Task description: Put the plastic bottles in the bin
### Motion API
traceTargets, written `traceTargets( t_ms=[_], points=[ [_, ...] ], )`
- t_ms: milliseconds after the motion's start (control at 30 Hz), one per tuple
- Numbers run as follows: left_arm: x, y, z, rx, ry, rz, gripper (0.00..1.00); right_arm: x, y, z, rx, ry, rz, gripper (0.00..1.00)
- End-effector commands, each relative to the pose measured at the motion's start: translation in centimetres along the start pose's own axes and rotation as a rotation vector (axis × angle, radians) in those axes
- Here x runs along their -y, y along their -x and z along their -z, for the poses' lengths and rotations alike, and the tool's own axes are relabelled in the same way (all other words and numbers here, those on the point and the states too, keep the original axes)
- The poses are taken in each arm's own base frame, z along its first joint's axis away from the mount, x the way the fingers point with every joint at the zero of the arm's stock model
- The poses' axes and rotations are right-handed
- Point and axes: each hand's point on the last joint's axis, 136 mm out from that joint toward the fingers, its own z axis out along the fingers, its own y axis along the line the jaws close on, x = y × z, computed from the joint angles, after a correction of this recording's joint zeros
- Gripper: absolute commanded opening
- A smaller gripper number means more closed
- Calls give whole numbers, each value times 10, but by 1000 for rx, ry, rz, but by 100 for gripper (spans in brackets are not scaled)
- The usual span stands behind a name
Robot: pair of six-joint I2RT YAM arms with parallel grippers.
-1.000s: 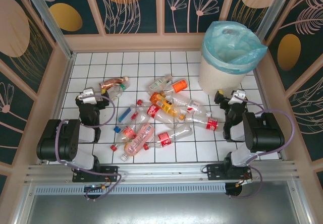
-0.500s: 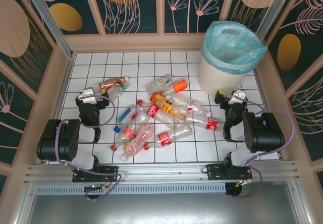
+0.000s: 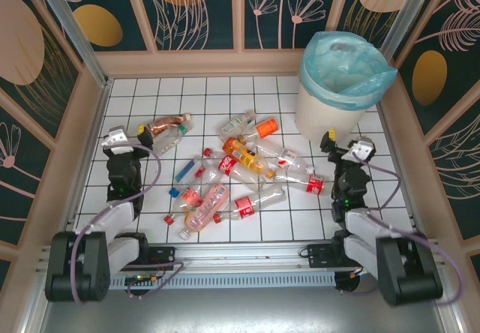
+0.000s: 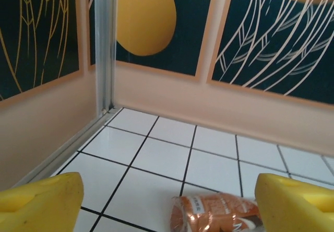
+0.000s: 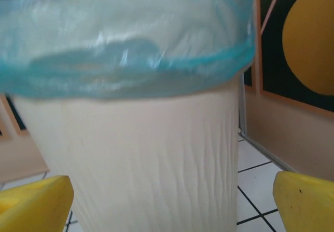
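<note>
Plastic bottles on tiles beside bin

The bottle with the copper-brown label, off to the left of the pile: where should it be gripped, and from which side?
Grip the bottle across its labelled middle, coming down from above with one finger on each long side. It lies on its side, clear of the pile, so both flanks look free. The left gripper, open, is nearest.

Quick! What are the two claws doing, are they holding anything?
Left claw: open, holding nothing.
Right claw: open, holding nothing.
</note>
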Motion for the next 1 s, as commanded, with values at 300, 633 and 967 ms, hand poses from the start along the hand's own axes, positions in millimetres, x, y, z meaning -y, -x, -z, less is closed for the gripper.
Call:
traceTargets(
  t_ms=[300, 633, 967],
  points=[
    [94, 52, 26, -20, -321, 37, 72, -32, -67, 52, -753, 41, -290, 82],
    [207, 48, 85, -118, -686, -66, 72, -26, -74, 94, -954, -177, -536, 87],
    [341, 12, 160, -143, -1074, -350, 73, 36, -69, 85, -932, -336, -640, 83]
  ],
)
